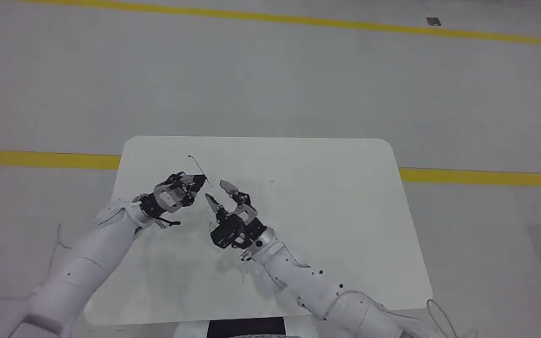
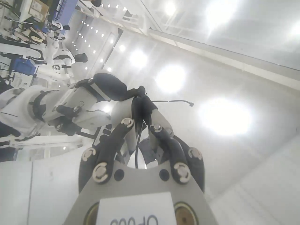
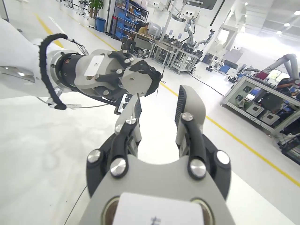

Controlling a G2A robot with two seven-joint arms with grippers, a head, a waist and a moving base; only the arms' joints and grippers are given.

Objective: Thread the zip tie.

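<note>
Top view: both arms are recorded over the near left part of the white counter (image 1: 338,228). The left hand (image 1: 198,179) is seen clamped on the zip tie (image 1: 195,166). The tie is noted as a thin black strand that leaves the fingertips and points toward the far side of the counter. The right hand (image 1: 215,190) is placed just right of the left hand and slightly nearer, with its two fingers spread apart. A small gap is observed between the two hands.

Left wrist view: the left hand (image 2: 140,103) is seen with its black pads pressed together on the zip tie (image 2: 171,101). One length of strand is run back between the fingers toward the palm. The other length is curved out beyond the tips and is ended by a small thickened piece.

Right wrist view: the right hand (image 3: 159,107) is shown with its ribbed pads well apart. The left hand (image 3: 157,78) is seen just beyond that opening, and the zip tie (image 3: 160,83) is gripped at its tips as a short, nearly upright strand
</note>
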